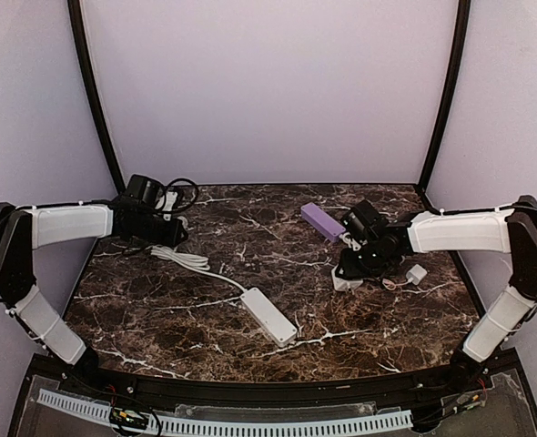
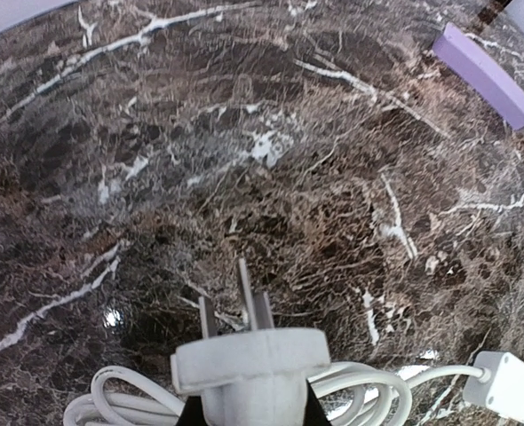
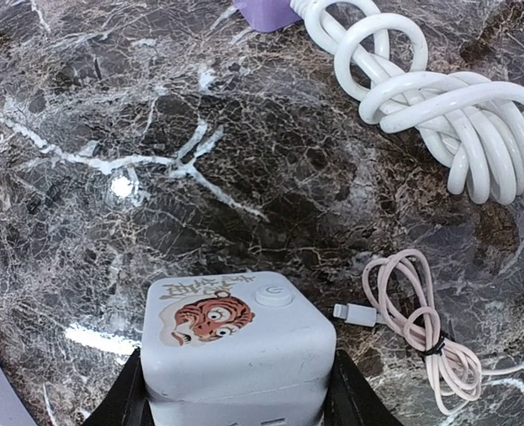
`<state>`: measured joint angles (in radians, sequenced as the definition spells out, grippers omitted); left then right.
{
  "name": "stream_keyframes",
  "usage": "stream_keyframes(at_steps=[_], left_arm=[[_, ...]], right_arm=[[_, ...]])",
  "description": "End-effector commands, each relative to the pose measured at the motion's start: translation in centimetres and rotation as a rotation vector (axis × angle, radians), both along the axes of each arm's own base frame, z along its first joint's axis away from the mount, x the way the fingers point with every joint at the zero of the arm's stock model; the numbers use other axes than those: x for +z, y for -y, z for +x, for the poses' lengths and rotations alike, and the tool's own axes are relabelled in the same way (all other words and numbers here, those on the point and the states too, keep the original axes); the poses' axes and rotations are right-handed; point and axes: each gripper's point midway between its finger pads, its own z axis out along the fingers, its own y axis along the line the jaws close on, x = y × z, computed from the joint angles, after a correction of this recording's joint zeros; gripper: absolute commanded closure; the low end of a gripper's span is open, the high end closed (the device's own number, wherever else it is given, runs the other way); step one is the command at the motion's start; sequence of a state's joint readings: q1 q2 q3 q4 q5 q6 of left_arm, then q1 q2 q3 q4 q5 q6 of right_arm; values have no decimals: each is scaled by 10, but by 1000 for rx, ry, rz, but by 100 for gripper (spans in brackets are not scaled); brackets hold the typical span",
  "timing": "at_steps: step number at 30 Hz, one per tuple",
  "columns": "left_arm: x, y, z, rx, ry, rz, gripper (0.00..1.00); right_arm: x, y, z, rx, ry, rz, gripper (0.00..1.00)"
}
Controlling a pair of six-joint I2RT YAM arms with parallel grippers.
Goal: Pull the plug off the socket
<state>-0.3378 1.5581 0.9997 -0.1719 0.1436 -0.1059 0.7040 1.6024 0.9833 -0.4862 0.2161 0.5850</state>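
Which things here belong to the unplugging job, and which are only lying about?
Job: plug, in left gripper; socket, in right gripper.
Lying about: purple block; coiled pink cable; power strip on the plug's cord.

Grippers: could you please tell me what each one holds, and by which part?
The left gripper holds the plug by the sides of its body, prongs bare. The right gripper holds the socket by two opposite sides.
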Motion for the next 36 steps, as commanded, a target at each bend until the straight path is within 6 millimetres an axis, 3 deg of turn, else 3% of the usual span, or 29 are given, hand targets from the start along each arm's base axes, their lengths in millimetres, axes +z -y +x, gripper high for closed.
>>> stream_keyframes(at_steps=[1, 6, 12, 16, 24, 26, 31, 36], left_arm=[[-10, -4, 5, 30, -58, 24, 99], [-33, -9, 3, 44, -140, 49, 91], [-46, -11, 4, 47, -189, 74, 75], [-50, -13, 4, 56, -201, 76, 52], [-50, -10, 3, 62, -203, 51, 24], [-44, -10, 4, 65, -179, 37, 16], [-11, -14, 8, 85, -42, 6, 5], [27, -36, 11, 132, 79, 28, 0]], right_arm=[[-2, -2, 3, 1, 17, 15, 67], [0, -1, 3, -1, 26, 20, 46], [8, -2, 5, -1, 47, 36, 21], [12, -3, 4, 0, 57, 51, 12], [26, -5, 5, 17, 94, 82, 3], [31, -7, 5, 27, 104, 96, 1], [45, -12, 11, 50, 151, 119, 1], [65, -12, 28, 102, 216, 152, 1]])
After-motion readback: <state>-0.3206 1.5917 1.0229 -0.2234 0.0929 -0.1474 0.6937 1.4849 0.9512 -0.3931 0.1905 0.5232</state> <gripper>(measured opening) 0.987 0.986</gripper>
